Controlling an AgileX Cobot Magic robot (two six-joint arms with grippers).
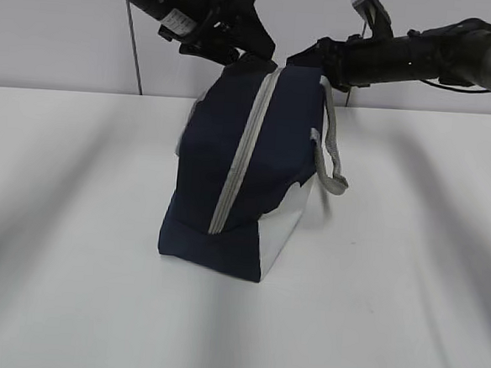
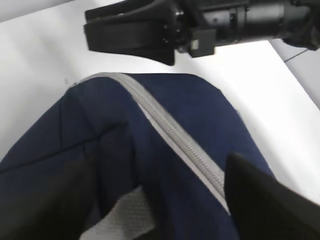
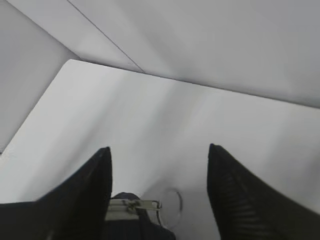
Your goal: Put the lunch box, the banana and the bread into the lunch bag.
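Nearest us on the white table (image 1: 69, 290) stands the navy blue fabric lunch bag (image 1: 246, 176), its grey zipper (image 1: 239, 158) closed, and behind its top the left gripper (image 1: 238, 44) and right gripper (image 1: 317, 58) hover, jaws spread apart, gripping nothing.

Three views of one lunch bag (image 1: 242, 175)

The exterior camera faces it across the table (image 1: 69, 290); the left wrist camera looks down close on its grey zipper (image 2: 175, 137), the right one mostly past the bag.

Navy lunch bag (image 1: 247, 159) — upright on white table, grey zipper closed
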